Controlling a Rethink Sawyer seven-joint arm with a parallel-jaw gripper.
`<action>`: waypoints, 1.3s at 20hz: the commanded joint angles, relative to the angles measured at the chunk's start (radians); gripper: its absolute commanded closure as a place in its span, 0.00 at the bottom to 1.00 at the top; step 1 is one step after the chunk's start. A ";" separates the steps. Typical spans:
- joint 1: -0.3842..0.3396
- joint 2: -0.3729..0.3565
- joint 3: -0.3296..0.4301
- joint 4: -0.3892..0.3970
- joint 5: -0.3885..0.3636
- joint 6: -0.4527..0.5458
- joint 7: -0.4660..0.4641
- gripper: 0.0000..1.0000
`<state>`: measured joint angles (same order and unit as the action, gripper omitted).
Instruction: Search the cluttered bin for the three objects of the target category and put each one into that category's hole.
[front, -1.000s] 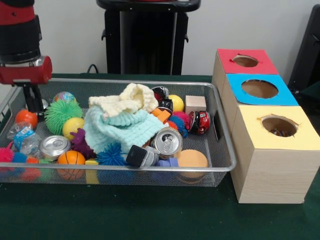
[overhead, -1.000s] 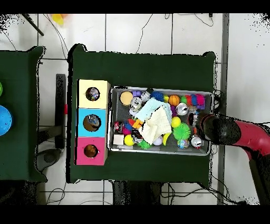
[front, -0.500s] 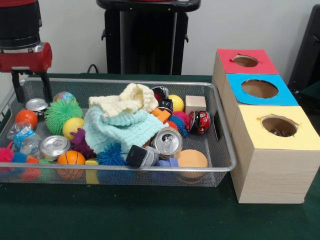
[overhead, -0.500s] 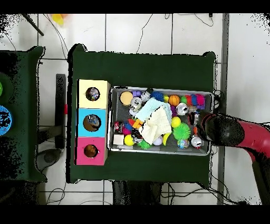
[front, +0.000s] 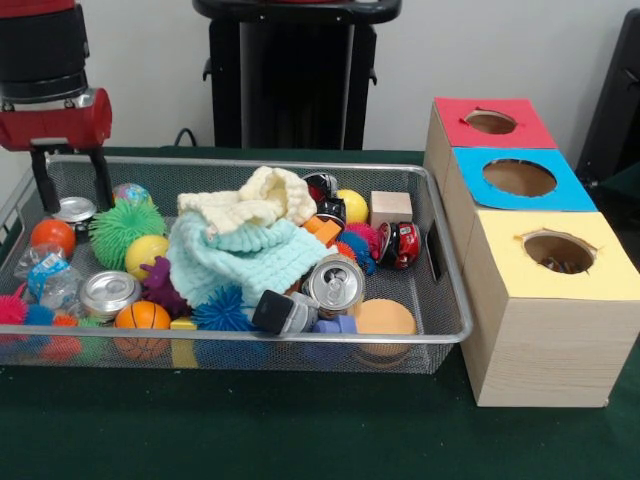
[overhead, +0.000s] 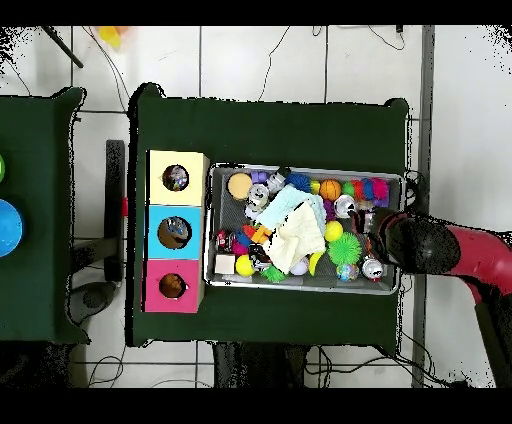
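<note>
A: Where is the gripper (front: 72, 180) at this moment?

B: It hangs over the left end of the wire mesh bin (front: 300, 345) in the front view. The two black fingers (front: 44, 182) stand apart, so the jaws are open, and nothing is between them. Just below them, a silver can (front: 74, 210) lies at the back left corner of the bin.

A: Are there other cans?

B: Yes, a second one (front: 108, 293) lies near the front left, beside the small basketball (front: 143, 318). A third can (front: 334, 284) lies on its side in the middle, just right of the mint and cream knitted cloths (front: 245, 245).

A: And the holes?

B: Three wooden boxes stand in a row, touching each other, to the right of the bin: red top (front: 490, 122), blue top (front: 518, 178) and yellow top (front: 555, 254). Each has one round hole. I cannot tell which hole belongs to the cans.

A: What does the overhead view show?

B: The arm (overhead: 455, 250) reaches the bin's end far from the boxes.
</note>
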<state>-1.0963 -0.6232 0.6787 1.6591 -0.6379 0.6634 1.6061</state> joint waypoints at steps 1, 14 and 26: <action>0.021 0.046 0.078 -0.004 -0.088 0.112 -0.391 0.00; 0.013 0.080 0.135 0.014 -0.145 0.195 -0.610 0.00; 0.037 0.083 0.132 -0.060 -0.126 0.242 -0.696 0.00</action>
<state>-1.0838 -0.5546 0.7764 1.6565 -0.7232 0.7829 1.2404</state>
